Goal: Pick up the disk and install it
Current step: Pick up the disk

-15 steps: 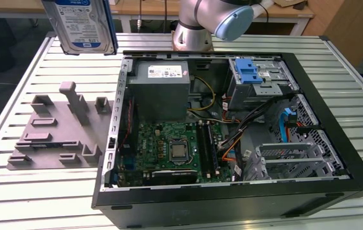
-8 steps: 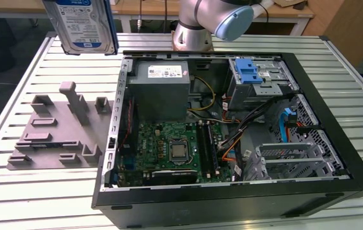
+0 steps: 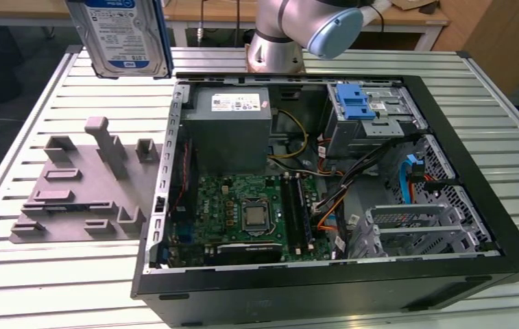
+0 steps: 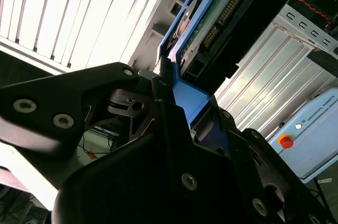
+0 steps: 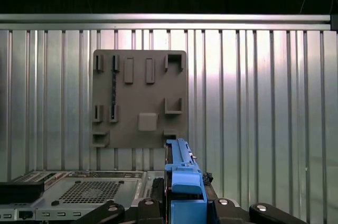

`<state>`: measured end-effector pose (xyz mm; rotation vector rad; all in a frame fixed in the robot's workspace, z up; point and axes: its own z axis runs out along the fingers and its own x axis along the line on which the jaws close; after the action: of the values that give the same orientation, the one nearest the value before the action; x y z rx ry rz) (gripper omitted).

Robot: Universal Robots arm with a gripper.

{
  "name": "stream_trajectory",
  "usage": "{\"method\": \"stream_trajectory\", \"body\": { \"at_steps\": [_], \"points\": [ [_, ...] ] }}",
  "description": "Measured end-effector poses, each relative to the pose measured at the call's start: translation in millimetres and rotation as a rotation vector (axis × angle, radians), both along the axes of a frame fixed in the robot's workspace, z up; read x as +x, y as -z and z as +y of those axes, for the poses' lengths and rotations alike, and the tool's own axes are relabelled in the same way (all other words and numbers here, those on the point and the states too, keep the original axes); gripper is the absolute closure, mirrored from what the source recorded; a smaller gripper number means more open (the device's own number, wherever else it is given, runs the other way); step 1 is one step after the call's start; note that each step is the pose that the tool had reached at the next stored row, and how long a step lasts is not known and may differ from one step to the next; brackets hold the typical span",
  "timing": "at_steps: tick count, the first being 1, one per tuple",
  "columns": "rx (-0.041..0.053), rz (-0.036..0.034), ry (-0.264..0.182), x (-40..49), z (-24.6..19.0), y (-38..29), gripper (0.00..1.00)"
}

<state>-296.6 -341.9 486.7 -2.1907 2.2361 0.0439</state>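
The gripper [image 5: 184,198] is closed on the disk [image 3: 120,38] by its blue bracket. In the exterior view the disk stands upright at upper left of frame, above the counter [image 3: 31,103]. The drive cage [image 3: 373,113] lies well apart, toward lower right.

Disk [image 3: 117,34] hangs upright above the slatted bench [image 3: 58,288], label facing the camera, well apart from the grey fixture plate [image 3: 81,185]. Open computer case [image 3: 332,295] lies beside that plate, toward the exterior view's right. Arm base [image 3: 273,51] stands behind the case.
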Motion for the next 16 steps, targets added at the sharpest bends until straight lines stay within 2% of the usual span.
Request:
{"method": "stream_trajectory", "body": {
  "at_steps": [16],
  "points": [
    [0.0000,0.0000,0.000,4.0,0.0,0.1,0.63]
  ]
}}
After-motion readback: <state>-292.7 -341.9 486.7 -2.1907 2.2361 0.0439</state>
